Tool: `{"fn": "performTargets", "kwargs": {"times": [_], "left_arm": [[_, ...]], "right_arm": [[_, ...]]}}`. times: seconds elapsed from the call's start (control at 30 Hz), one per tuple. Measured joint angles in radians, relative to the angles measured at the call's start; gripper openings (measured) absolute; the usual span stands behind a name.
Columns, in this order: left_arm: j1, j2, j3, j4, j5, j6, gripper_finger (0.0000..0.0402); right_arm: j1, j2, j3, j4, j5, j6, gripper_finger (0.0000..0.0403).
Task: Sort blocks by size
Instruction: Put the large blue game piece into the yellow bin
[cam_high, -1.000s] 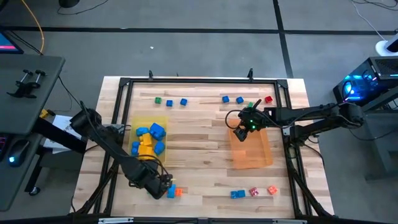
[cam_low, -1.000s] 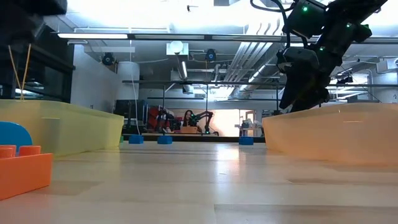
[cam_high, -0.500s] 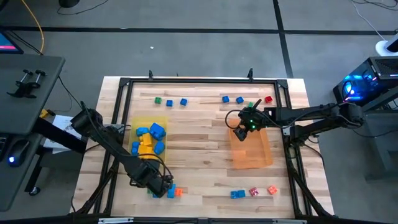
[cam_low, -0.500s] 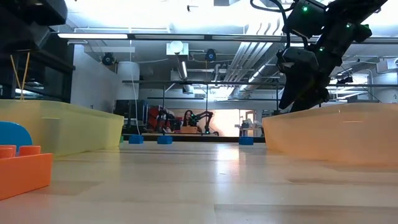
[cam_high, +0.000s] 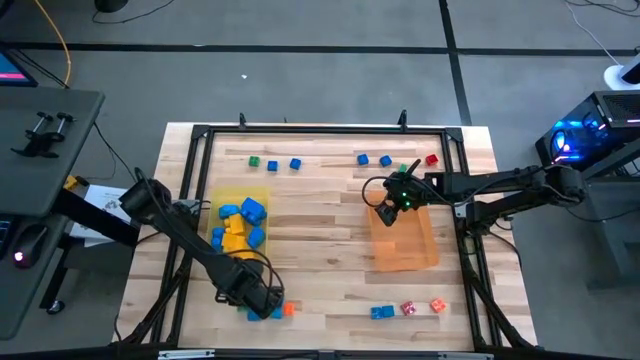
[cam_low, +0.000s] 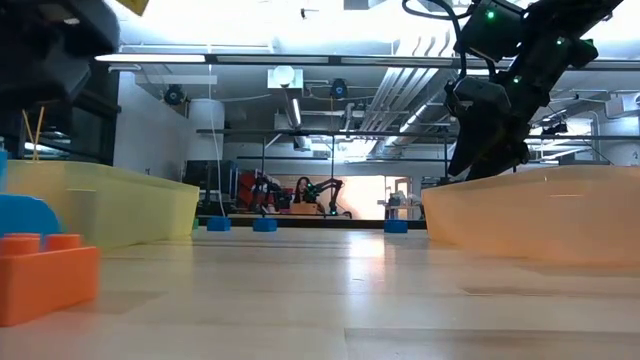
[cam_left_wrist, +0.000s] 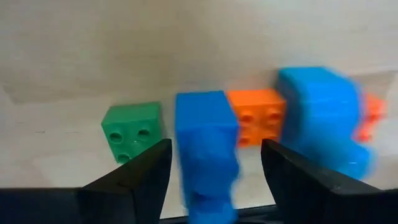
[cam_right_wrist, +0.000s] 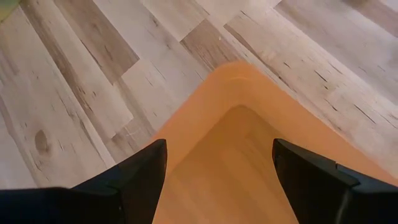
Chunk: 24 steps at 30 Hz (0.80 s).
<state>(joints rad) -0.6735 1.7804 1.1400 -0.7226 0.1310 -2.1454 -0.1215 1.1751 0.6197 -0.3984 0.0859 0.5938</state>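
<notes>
Two jaws spread: left gripper (cam_left_wrist: 211, 186) astride blue block (cam_left_wrist: 206, 140) near yellow tray (cam_high: 240, 192); right gripper (cam_right_wrist: 217, 180) over orange tray (cam_right_wrist: 249, 155). Best centred, then closed squarely.

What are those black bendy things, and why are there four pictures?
They are two robot arms sorting toy blocks by size. One camera looks down from above, one sits at table height, and one rides on each wrist. The left hand is open around a blue block, beside a green block and an orange block. The right hand is open and empty over the orange tray. The yellow tray holds bigger blocks. More small blocks lie on the wooden table.
</notes>
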Motion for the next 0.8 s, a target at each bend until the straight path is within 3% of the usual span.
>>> {"fn": "performTargets", "kwargs": {"times": [0.27, 0.57, 0.8], "left_arm": [[0.005, -0.001, -0.001, -0.030, 0.002, 0.003, 0.0179], [0.005, -0.074, 0.000, -0.188, -0.090, 0.024, 0.0016], [0.036, -0.279, -0.001, -0.437, -0.242, 0.083, 0.0000]], "right_arm": [[-0.001, 0.000, 0.000, 0.001, 0.018, 0.000, 0.0286], [-0.003, 0.000, 0.000, 0.016, 0.021, 0.007, 0.0286], [-0.005, 0.000, 0.000, 0.037, 0.023, -0.001, 0.0286]]}}
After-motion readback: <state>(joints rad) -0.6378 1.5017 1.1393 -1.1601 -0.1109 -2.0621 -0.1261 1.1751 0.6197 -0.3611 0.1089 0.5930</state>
